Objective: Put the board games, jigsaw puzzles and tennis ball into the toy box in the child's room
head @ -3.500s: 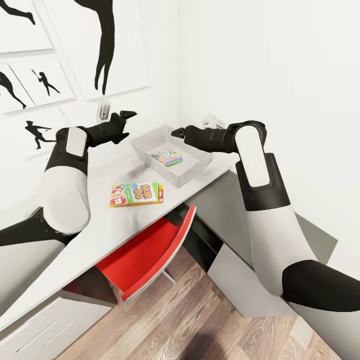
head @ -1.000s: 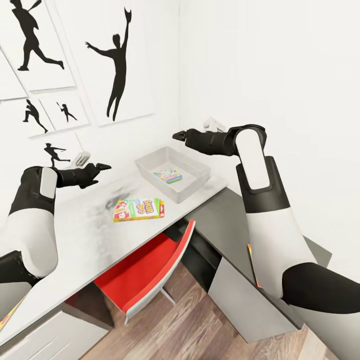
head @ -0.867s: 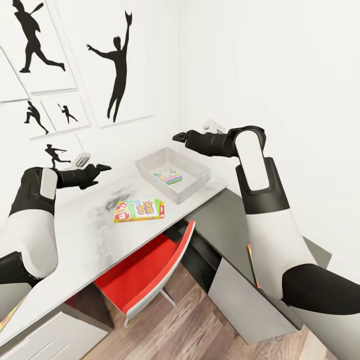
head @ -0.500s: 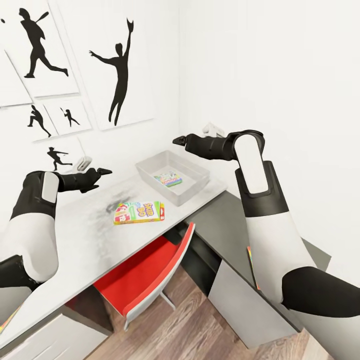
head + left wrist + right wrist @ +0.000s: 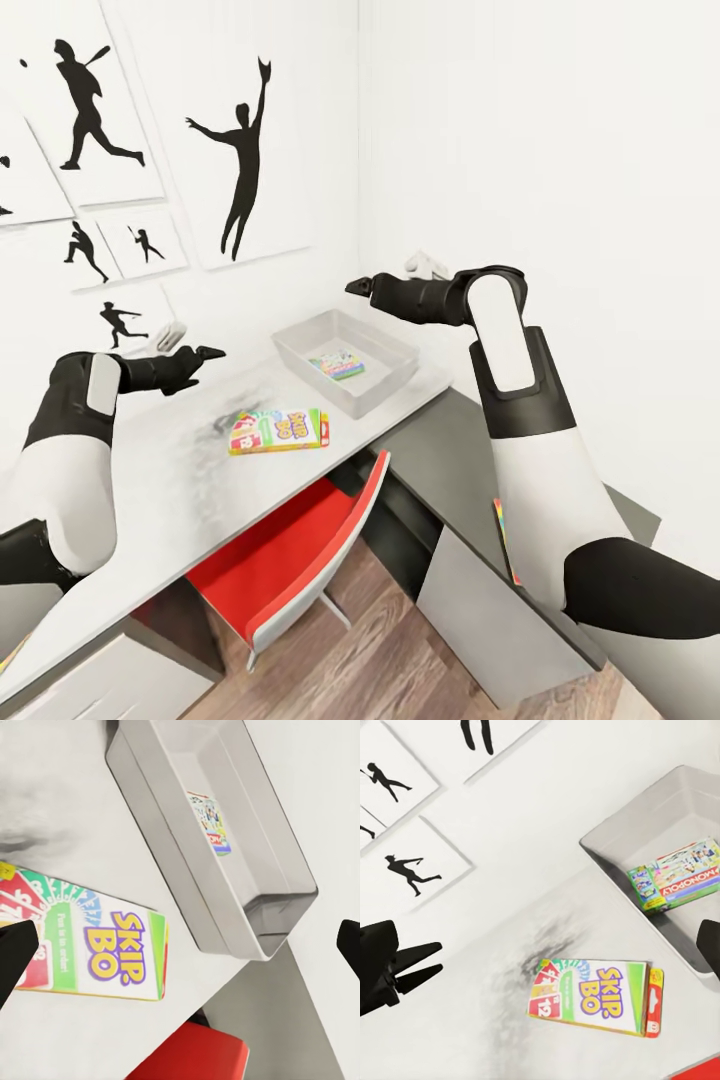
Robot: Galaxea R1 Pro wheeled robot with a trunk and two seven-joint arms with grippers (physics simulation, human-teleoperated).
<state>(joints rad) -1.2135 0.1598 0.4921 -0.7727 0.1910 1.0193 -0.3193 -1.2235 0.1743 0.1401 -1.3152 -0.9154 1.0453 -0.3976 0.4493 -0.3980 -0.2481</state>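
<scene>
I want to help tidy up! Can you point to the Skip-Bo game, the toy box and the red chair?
Skip-Bo game [image 5: 278, 431]: head view, middle of its lid.
toy box [image 5: 303, 359]: head view, near long wall.
red chair [image 5: 300, 545]: head view, red seat.

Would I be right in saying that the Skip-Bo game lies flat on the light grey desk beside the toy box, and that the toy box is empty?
Not quite: the toy box is not empty. The right wrist view shows a Monopoly game lying inside it. The rest holds: the Skip-Bo game lies flat on the light grey desk beside the toy box.
</scene>
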